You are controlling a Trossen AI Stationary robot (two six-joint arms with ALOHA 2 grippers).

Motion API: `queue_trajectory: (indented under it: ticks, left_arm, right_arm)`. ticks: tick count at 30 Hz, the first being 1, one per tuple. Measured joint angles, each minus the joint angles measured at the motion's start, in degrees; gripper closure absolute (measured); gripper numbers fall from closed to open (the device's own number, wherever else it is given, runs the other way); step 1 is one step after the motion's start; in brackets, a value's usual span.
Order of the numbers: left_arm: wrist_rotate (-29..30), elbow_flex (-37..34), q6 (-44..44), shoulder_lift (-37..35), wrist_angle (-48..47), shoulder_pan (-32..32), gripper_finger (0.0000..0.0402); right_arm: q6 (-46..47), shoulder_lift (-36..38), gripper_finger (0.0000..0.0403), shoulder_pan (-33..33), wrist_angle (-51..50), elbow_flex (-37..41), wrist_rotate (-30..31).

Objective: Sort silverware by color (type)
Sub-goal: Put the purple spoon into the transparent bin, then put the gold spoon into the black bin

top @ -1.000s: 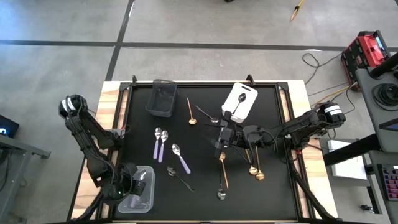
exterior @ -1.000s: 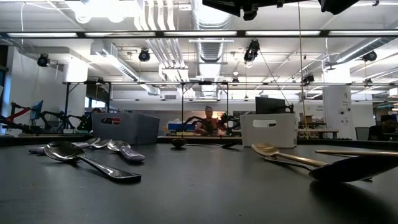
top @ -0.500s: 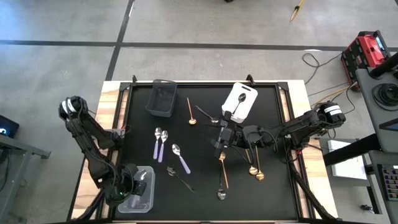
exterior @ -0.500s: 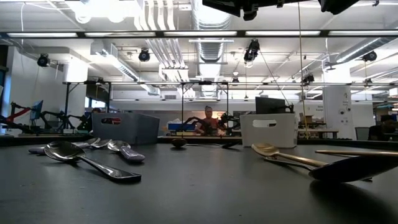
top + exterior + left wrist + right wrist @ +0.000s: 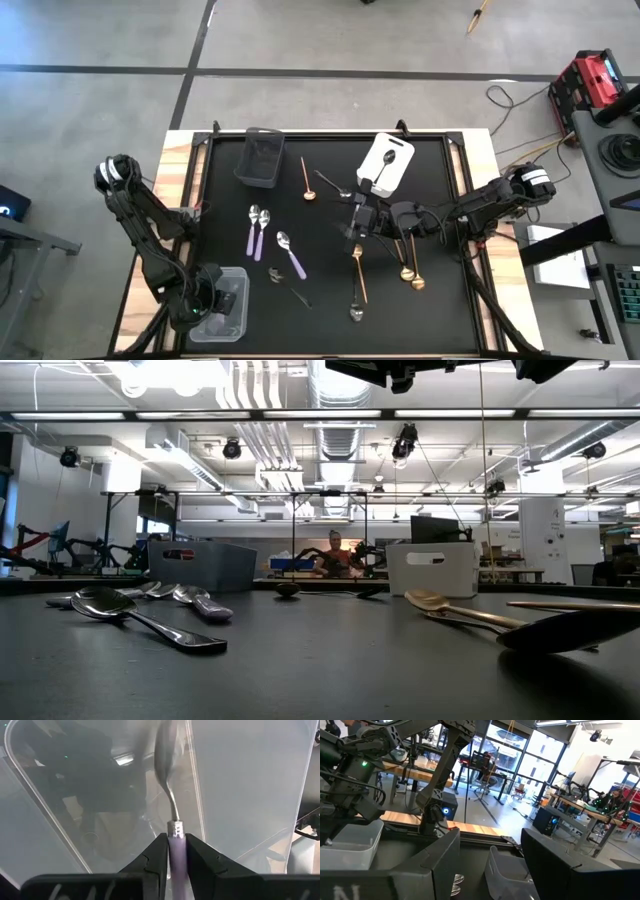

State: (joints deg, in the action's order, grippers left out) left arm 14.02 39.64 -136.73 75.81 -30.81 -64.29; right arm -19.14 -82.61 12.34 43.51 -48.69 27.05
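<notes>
Scattered lilac, gold, dark spoons (image 5: 291, 255)

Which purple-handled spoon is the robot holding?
The lilac-handled silver spoon between the left gripper's fingers, over the clear plastic bin; the other lilac spoons lie on the black table.

There are three bins: a dark bin (image 5: 260, 158) well away from both claws, a white bin (image 5: 386, 163) just beyond the right claw (image 5: 355, 226), and a clear bin (image 5: 232, 312) under the left claw (image 5: 176, 854). The lilac-handled spoons (image 5: 252, 236) number four: three lie between the two claws, and one lilac-handled spoon (image 5: 175, 840) sits in the left claw's grip. Four gold spoons (image 5: 307, 180) show, three of them close by the right claw. At least three dark spoons (image 5: 330, 183) can be counted, one inside the white bin; a fourth near the table's front edge is unclear.
</notes>
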Motion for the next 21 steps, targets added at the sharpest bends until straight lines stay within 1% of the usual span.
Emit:
queue_trajectory:
  ticks: [7, 15, 18, 21]
  left_arm:
    - [-0.01, 0.00, 0.01, -0.13, 0.02, 0.01, 0.0336]
    - [0.11, -0.02, 0.27, -2.88, 0.71, 0.02, 0.0335]
    - [-0.20, 0.19, 1.42, -4.33, 1.67, -0.02, 0.0335]
    - [-0.69, 2.32, 4.15, -6.01, 1.07, -0.07, 0.0336]
  right_arm:
    - [0.02, 0.00, 0.0199, 0.00, -0.04, 0.00, 0.00]
    - [0.04, 0.00, 0.0199, 0.00, -0.04, 0.00, -0.02]
    - [0.28, 0.00, 0.0199, 0.00, -0.04, 0.00, -0.01]
    - [1.91, 0.00, 0.0199, 0.00, -0.20, 0.00, -0.02]
